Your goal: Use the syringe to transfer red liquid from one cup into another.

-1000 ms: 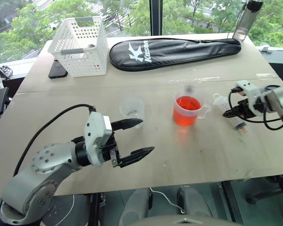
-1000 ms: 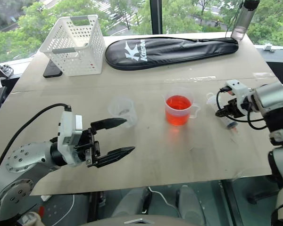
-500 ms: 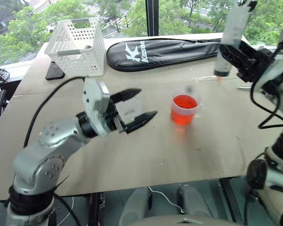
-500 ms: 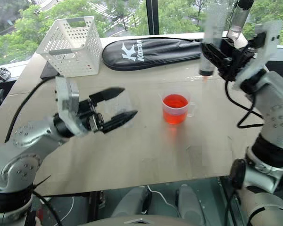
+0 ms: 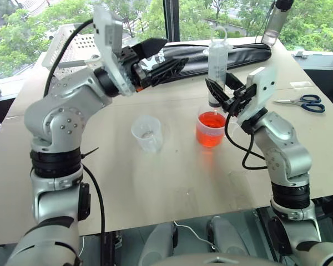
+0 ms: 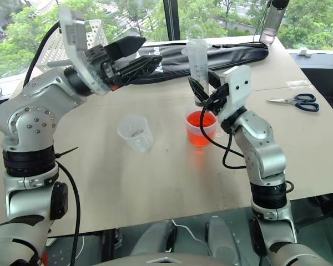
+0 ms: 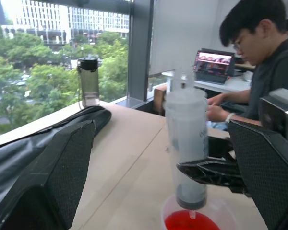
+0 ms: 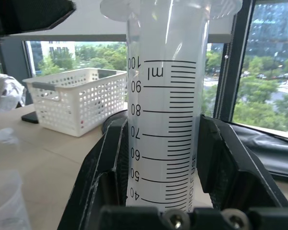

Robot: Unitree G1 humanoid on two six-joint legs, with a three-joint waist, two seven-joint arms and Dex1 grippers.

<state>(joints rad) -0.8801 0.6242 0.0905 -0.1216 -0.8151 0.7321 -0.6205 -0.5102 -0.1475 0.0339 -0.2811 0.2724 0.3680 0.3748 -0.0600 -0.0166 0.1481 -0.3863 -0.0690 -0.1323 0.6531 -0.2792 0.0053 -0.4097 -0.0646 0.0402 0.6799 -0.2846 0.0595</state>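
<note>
Syringe [image 5: 217, 61] upright over the handled cup [image 5: 211, 128], and we see our right end effector [image 5: 225, 98] clamped on the lower barrel, its two black fingers pressed to either side. The narrow tip hangs just above the red liquid [image 5: 210, 123] without clearly touching it. That cup stands mid-tabletop [image 5: 172, 183], and the handleless cup [image 5: 146, 133] sits to its left, a little apart, looking empty. Our left end effector [image 5: 162, 57] is raised at the far left with its fingers spread wide and nothing between them, pointing right toward the syringe. Behind lie a white basket [image 5: 66, 47] and a black racket bag [image 5: 250, 52]; scissors [image 5: 306, 102] rest at the right.
</note>
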